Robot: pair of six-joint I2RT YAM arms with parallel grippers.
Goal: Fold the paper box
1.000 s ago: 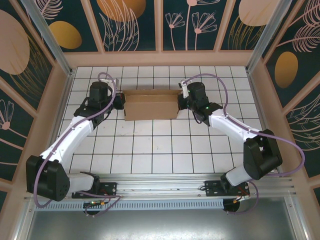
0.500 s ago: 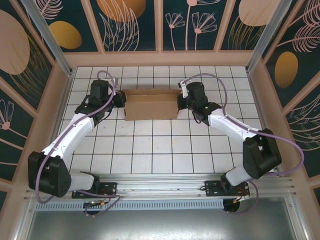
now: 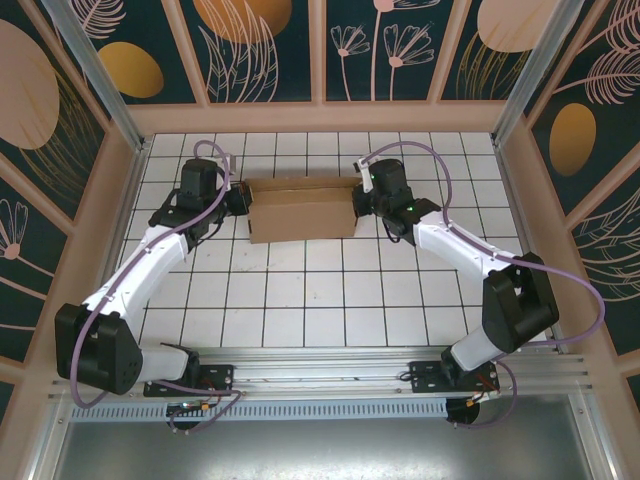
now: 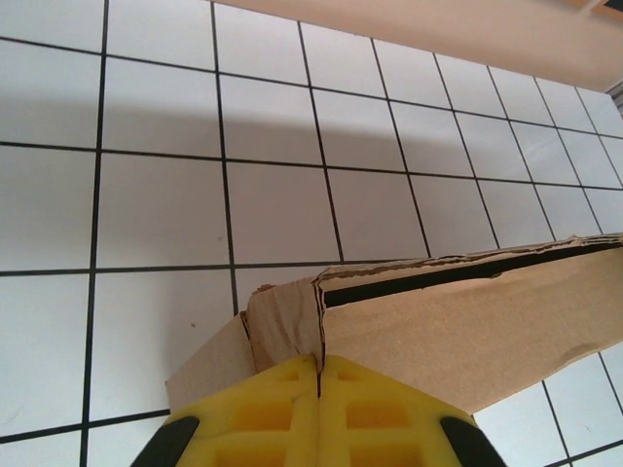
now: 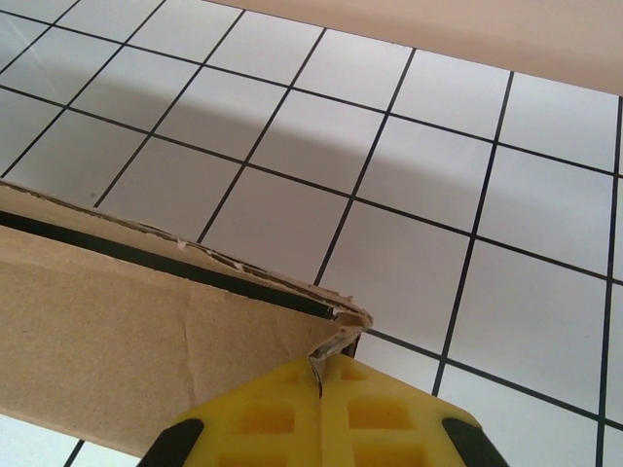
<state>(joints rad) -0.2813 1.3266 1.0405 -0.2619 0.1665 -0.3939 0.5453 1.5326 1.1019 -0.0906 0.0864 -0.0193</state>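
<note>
Two corners of the paper box (image 3: 300,212) are clamped, by left gripper (image 4: 318,362) and right gripper (image 5: 320,366).

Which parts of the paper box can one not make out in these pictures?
- Top view: the wrists cover both ends of the paper box; its fine detail is too small.
- Left wrist view: the left gripper hides the pinched corner; the right edge cuts the box.
- Right wrist view: the right gripper hides its corner; the left edge cuts the box.

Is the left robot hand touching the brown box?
Touching. In the left wrist view, the left gripper has yellow jaws shut on a corner of the paper box.
</note>
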